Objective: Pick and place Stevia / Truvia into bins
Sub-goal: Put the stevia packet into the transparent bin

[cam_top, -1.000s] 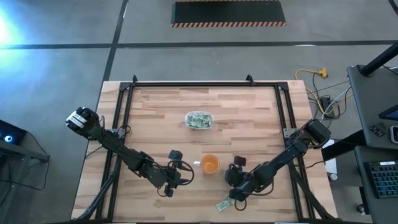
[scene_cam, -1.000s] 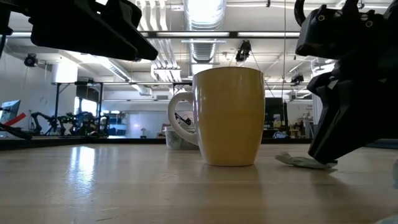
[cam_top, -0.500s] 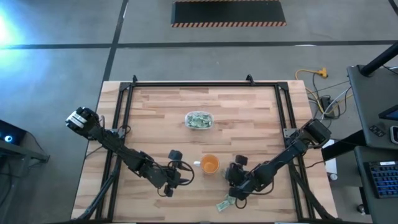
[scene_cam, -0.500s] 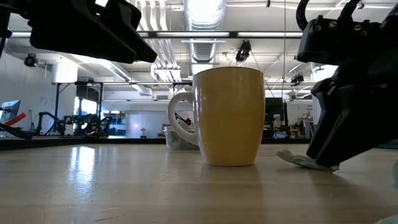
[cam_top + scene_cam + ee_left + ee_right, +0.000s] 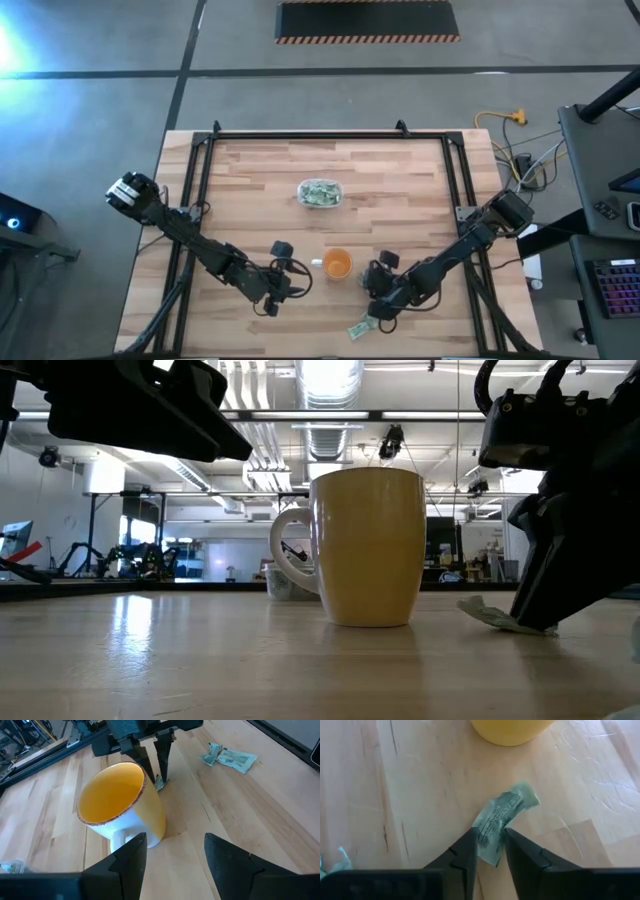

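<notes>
Where gripped, sachet (image 5: 498,820) half hidden

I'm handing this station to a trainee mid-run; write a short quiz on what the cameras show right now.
1. True or false: the right tool has its fingers on either side of a green sachet lying on the table.
2. Which container already holds sachets? A) the orange cup B) the clear tub C) neither.
3. Fill in: the left tool, open and holding nothing, waits beside the cup's ____.

Key
1. True. The right wrist view shows the sachet between the fingers, close to the cup.
2. B. The cup looks empty in the left wrist view.
3. Handle.
</notes>
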Tool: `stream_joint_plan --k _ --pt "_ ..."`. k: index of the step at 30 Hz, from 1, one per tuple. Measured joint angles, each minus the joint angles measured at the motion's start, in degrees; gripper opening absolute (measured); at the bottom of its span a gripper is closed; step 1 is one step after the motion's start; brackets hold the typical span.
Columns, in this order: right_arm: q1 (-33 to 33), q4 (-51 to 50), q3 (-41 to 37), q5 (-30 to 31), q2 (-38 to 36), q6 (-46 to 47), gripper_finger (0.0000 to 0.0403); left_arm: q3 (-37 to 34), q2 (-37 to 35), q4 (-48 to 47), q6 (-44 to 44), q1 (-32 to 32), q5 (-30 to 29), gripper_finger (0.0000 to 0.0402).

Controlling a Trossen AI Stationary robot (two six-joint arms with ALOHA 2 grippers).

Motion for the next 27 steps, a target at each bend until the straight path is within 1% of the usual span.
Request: stream_joint_plan --k 9,14,17,20,23,27 --pt "0.11 -0.5 0.23 -0.45 -0.34 -2.09 0.0017 0.0 0.0 0.0 -0.02 0.02 0.0 0.0183" --pt "0.11 -2.66 0.0 1.66 -2.58 -4.63 0.001 0.0 0.0 0.02 -0.02 0.0 0.0 0.0183" --pt "-0.28 -5.46 0.06 5.82 -4.94 -5.06 0.0009 0.0 0.0 0.01 -0.02 0.0 0.0 0.0183" --pt "-1.33 -8.71 0.04 11.31 -6.97 -5.52 0.0009 0.0 0.0 0.0 -0.02 0.0 0.0 0.0183" --pt "-3.11 -9.73 0.06 16.39 -9.25 -9.15 0.0009 0.0 0.0 -0.05 -0.02 0.0 0.0 0.0183" --pt "-7.49 -9.42 0.07 18.14 -11.55 -16.14 0.0009 0.0 0.0 -0.15 -0.02 0.0 0.0 0.0183"
